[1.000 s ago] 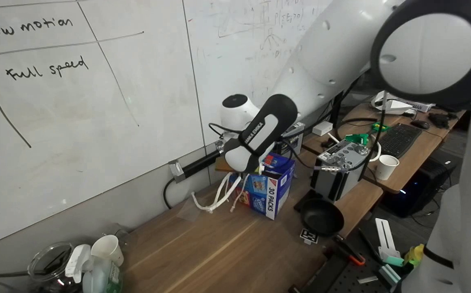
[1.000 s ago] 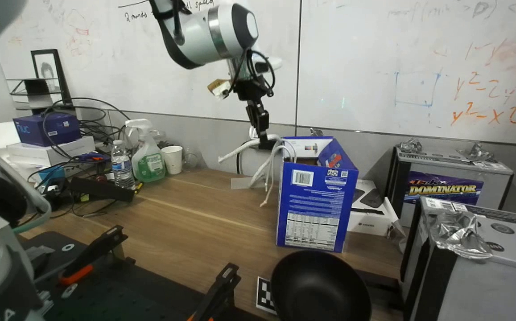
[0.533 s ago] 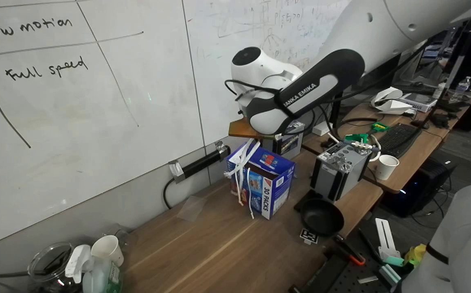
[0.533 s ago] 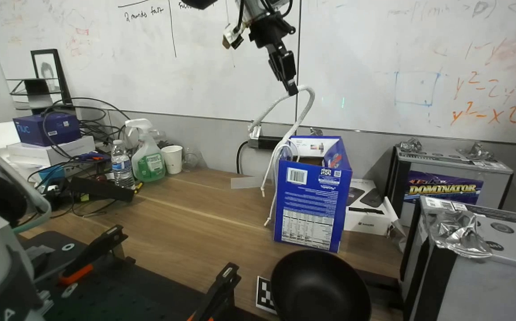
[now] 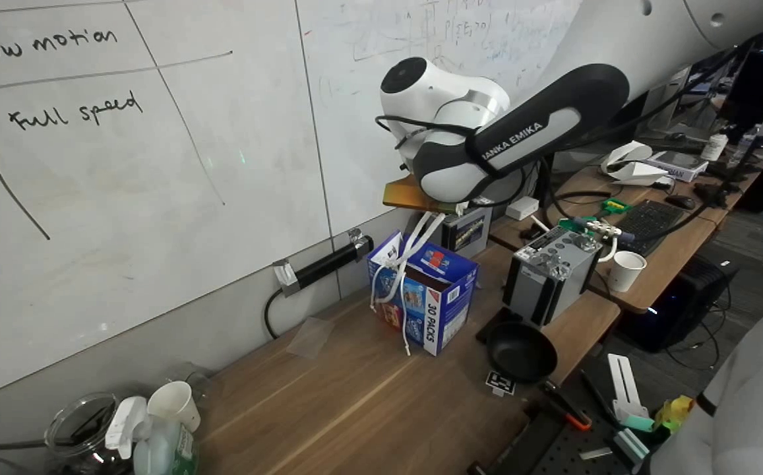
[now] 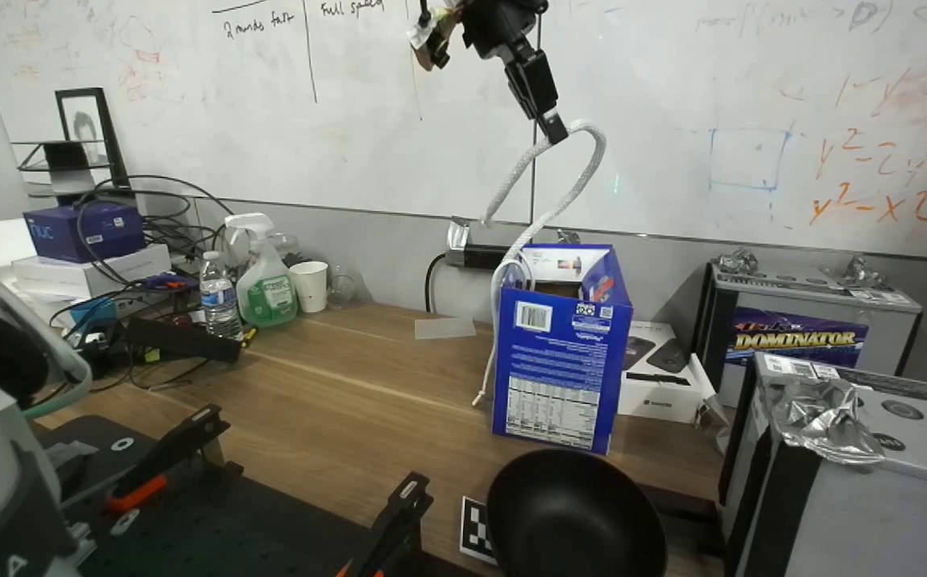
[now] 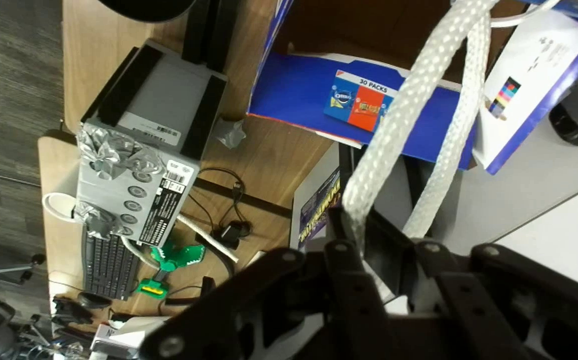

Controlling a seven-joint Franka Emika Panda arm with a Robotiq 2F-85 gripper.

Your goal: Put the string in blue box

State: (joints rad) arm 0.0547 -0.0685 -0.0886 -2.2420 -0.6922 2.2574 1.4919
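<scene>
The blue box [image 6: 563,353] stands upright on the table with its top flaps open; it also shows in the other views [image 5: 452,310] [image 7: 293,80]. My gripper [image 6: 557,135] is well above the box, shut on the white string [image 6: 522,239]. In the wrist view the string [image 7: 411,100] is pinched between the fingertips [image 7: 363,220] and runs in two lengths down toward the box opening. The string [image 5: 414,247] crosses the rim on one side, and its ends hang outside the box. In an exterior view the arm hides the fingertips.
A black pan [image 6: 575,513] sits in front of the box. Grey-black equipment boxes [image 6: 856,489] [image 6: 812,320] and a white carton [image 6: 659,398] stand beside and behind it. A whiteboard wall [image 5: 223,152] rises behind. A spray bottle [image 6: 268,288] and cup [image 6: 310,286] stand farther along the table.
My gripper has risen from beside the box's rim to high above it, lifting the string into a tall loop and moving toward the box. The box has shifted slightly.
</scene>
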